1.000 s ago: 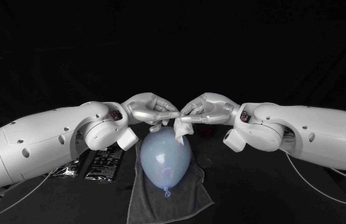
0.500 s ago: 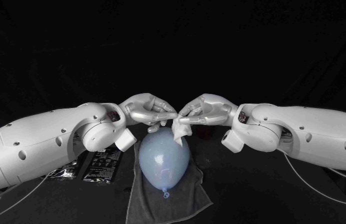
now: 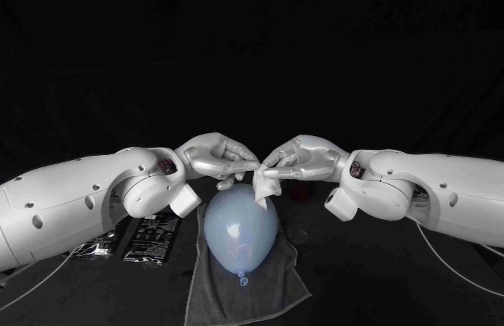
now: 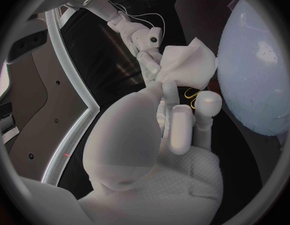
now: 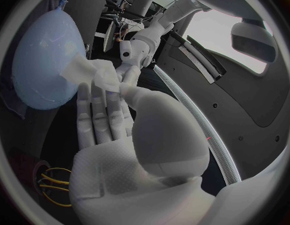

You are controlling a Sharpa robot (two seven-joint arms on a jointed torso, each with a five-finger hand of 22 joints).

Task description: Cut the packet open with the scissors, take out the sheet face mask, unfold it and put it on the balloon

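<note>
Right hand (image 3: 301, 160) on mask (image 3: 268, 187); balloon (image 3: 242, 228), knot (image 3: 244, 281) nearward

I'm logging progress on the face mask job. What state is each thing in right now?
Towel: spread out flat.
Balloon: inflated, knotted, lying on the towel, not yet covered.
Sheet mask: bunched, not yet unfolded, over the balloon's far end.
Packet: lying flat beside the towel; cut or not, cannot tell.
Left hand: pinches the sheet mask.
Right hand: pinches the sheet mask.
</note>
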